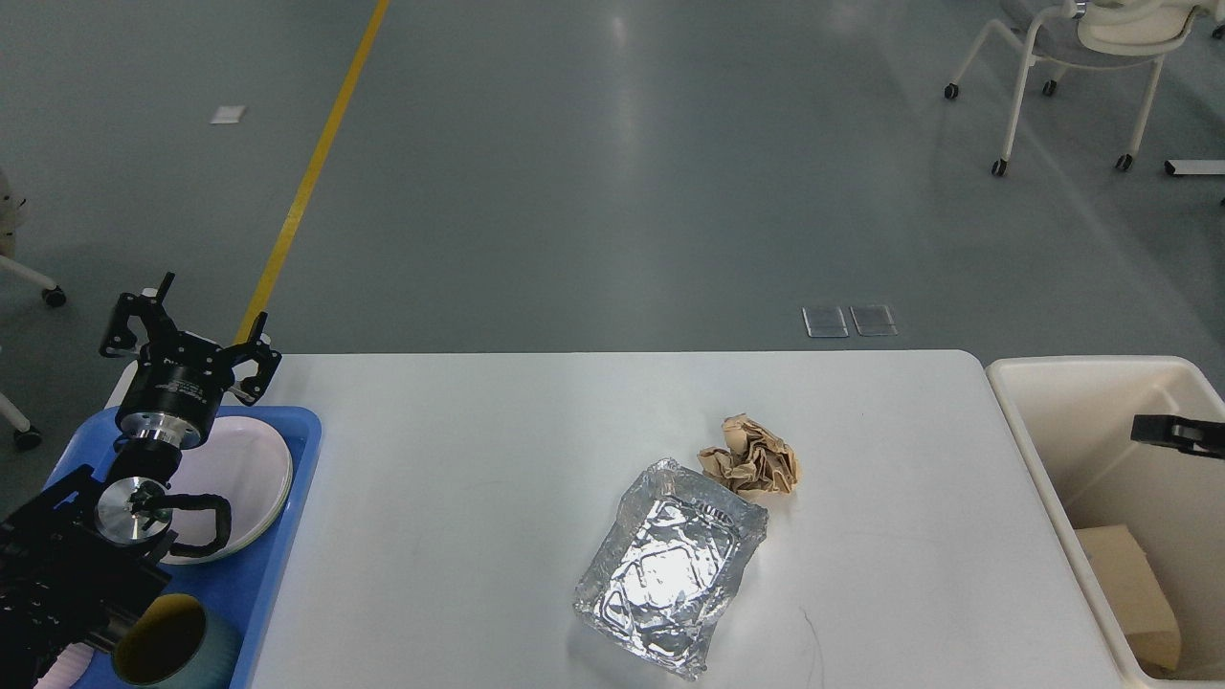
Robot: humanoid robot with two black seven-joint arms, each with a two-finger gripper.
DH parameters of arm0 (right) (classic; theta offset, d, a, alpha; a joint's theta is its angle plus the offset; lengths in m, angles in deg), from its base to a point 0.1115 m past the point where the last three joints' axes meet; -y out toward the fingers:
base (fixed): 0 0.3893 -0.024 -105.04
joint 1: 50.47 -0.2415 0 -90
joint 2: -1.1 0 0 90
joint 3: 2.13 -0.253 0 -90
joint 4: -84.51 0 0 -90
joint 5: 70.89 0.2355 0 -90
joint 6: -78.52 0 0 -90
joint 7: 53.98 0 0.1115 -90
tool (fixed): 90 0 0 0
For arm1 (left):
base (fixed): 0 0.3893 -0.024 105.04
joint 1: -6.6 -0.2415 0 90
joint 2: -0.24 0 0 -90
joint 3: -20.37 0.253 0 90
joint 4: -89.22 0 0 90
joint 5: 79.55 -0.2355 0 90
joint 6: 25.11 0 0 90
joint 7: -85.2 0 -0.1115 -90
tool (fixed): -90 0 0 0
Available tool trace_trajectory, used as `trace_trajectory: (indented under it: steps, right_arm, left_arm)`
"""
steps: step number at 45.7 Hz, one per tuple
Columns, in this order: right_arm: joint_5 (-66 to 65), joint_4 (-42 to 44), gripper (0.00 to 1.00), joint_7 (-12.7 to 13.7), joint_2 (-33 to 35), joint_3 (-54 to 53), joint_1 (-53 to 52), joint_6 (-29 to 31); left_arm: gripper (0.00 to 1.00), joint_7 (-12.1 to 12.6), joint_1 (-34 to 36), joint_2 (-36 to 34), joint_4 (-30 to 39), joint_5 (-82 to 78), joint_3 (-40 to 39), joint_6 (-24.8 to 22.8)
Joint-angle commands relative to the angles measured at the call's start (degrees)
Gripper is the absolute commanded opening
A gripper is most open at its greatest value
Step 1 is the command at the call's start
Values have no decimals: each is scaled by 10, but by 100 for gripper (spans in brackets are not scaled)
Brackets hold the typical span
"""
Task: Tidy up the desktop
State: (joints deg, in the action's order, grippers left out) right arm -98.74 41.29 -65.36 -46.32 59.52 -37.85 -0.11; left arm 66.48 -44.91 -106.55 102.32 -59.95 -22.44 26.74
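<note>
Large white rounded-corner desktop (498, 498) fills the middle, holding a flat silver foil bag (670, 572) and crumpled brown paper ball (752, 459), touching. Both probably light and flimsy; I'd pinch the foil edge. My left gripper (188, 330) is spread, empty; right gripper (1175, 431): can't tell.
</note>
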Motion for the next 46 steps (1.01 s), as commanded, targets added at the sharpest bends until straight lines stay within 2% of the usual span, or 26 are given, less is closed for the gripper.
trace_trajectory:
  steps: [1, 7, 12, 17, 23, 29, 31, 35, 41, 46]
  right_arm:
    - [-14, -195, 100, 0, 16, 92, -325, 154]
    - [-8, -361, 100, -1, -28, 116, -641, 310]
    - [-2, -414, 100, -4, -86, 82, -776, 377]
    - [18, -423, 100, -6, -110, 38, -828, 436]
    - [63, -428, 100, -6, -119, 15, -835, 436]
    - [78, -435, 100, -5, -127, 18, -783, 436]
    - [81, -440, 100, -3, -130, 18, -747, 412]
    - [98, -454, 100, 0, -164, 19, -655, 317]
    - [201, -461, 100, 7, -237, 22, -496, 180]
    - [280, -451, 100, 38, -300, 23, -360, 68]
  left_arm:
    - [100, 0, 0, 0, 0, 0, 0, 0]
    - [100, 0, 0, 0, 0, 0, 0, 0]
    - [100, 0, 0, 0, 0, 0, -1, 0]
    - [100, 0, 0, 0, 0, 0, -1, 0]
    - [100, 0, 0, 0, 0, 0, -1, 0]
    - [100, 0, 0, 0, 0, 0, -1, 0]
    - [100, 0, 0, 0, 0, 0, 0, 0]
    - [100, 0, 0, 1, 0, 0, -1, 0]
    - [100, 0, 0, 0, 0, 0, 0, 0]
    - [100, 0, 0, 0, 0, 0, 0, 0]
